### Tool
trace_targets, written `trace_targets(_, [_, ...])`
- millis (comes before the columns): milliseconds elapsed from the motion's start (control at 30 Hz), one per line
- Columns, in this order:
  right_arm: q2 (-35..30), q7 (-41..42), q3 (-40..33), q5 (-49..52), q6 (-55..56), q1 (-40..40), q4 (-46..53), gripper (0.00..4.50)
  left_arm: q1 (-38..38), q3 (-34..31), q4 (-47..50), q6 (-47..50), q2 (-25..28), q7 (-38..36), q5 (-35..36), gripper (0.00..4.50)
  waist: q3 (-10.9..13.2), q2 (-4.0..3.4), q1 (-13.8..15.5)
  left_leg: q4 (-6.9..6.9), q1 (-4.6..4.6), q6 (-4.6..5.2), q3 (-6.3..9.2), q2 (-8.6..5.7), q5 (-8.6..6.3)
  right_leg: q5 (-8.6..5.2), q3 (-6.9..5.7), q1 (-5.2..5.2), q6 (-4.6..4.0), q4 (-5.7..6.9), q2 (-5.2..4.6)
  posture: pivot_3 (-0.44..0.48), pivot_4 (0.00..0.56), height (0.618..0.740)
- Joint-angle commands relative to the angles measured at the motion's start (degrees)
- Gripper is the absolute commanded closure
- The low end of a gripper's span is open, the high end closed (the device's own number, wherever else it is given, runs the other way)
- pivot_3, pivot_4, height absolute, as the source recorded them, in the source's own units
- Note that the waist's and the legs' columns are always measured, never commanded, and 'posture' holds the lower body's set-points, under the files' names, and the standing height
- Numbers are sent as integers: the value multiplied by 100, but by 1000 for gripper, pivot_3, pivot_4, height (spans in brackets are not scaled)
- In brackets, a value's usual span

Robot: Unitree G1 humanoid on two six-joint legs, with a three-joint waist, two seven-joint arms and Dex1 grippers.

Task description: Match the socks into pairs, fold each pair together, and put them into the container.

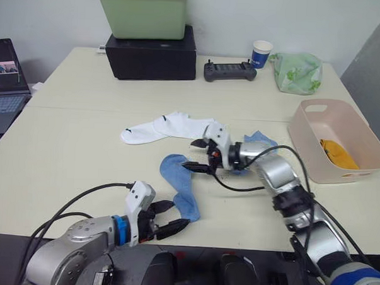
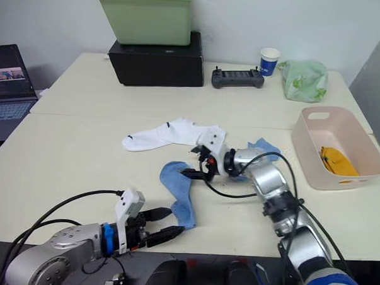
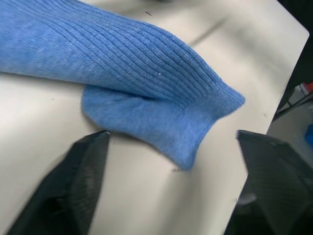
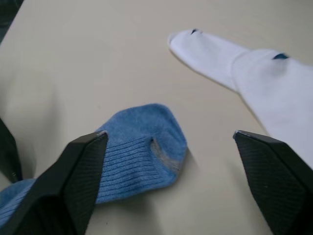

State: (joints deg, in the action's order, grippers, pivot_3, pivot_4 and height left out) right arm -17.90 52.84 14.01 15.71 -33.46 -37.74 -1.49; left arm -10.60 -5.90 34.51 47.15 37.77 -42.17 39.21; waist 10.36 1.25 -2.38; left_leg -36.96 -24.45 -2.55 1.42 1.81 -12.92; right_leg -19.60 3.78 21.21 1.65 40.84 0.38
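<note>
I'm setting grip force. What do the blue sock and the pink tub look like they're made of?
Blue sock: soft knit fabric, matte, with visible ribbing and a limp fold; likely cotton blend. Pink tub: looks like rigid moulded plastic, smooth, with rounded corners and a cut handle slot.

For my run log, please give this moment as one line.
orange pair: in pink tub | blue sock: flat on table | left end effector: open at its end | right end effector: open above it
</note>
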Motion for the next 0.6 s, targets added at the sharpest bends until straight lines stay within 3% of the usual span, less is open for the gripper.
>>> trace_targets(33, [-533,176,-447,603,-651,548,1257,0,182,-614,-323,-84,336,-418,303,62,0,0,17,0,0,0,0,1,0,-1,0,-1,-1,0,0,0,150,740])
trace_targets(100, [-774,151,-525,749,-850,840,1648,0,338,-686,-502,-101,505,-553,310,62,0,0,41,0,-1,1,2,-1,0,-2,-4,-1,-2,-3,0,0,150,740])
trace_targets(267, [-1397,197,-275,746,-890,1809,2483,0,1661,-346,-1708,-784,498,-725,-314,62,2,5,62,-1,-1,1,-1,-4,0,-2,-5,-2,-2,-5,4,0,150,740])
trace_targets(367, [-1263,10,-175,879,-1102,2045,2634,0,2629,243,-2594,-1387,259,-763,-972,62,3,9,57,-2,-1,1,-4,-10,0,-2,-6,-2,-2,-3,7,0,150,740])
trace_targets(600, [-1141,-77,1,1377,-1733,2267,2739,0,3890,1074,-4365,-2560,-167,-1014,-2073,62,4,10,57,-3,-9,1,-2,-6,0,-2,-9,9,-2,-7,31,0,150,740])
